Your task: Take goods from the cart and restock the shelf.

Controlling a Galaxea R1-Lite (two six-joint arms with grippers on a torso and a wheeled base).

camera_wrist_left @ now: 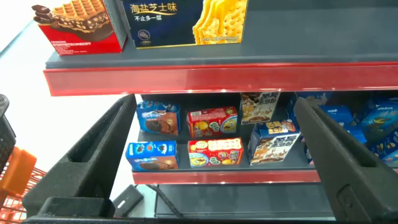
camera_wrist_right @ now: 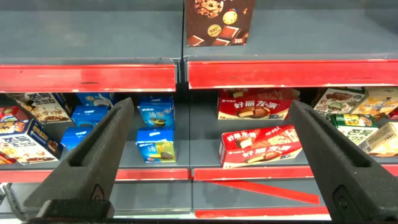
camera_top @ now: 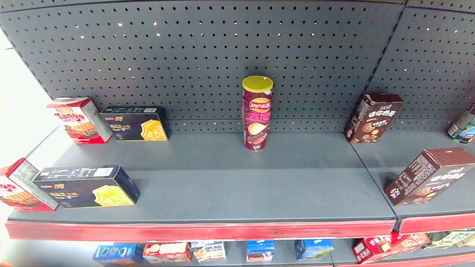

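A tall maroon chips can (camera_top: 256, 113) with a yellow lid stands upright at the back middle of the grey shelf (camera_top: 222, 185). My left gripper (camera_wrist_left: 211, 162) is open and empty, below the shelf's red front rail (camera_wrist_left: 205, 78), facing lower shelves of small snack boxes (camera_wrist_left: 211, 121). Above the rail sit a navy cracker box (camera_wrist_left: 186, 22) and a red wafer box (camera_wrist_left: 78, 25). My right gripper (camera_wrist_right: 211, 155) is also open and empty, level with red pie boxes (camera_wrist_right: 255, 102), under a brown cookie box (camera_wrist_right: 219, 22).
Navy cracker boxes (camera_top: 135, 123) (camera_top: 89, 186) and red wafer boxes (camera_top: 79, 119) (camera_top: 20, 185) line the shelf's left. Brown cookie boxes (camera_top: 372, 118) (camera_top: 430, 176) stand on the right. Bare shelf surrounds the can. An orange and black cart edge (camera_wrist_left: 12, 174) is beside the left gripper.
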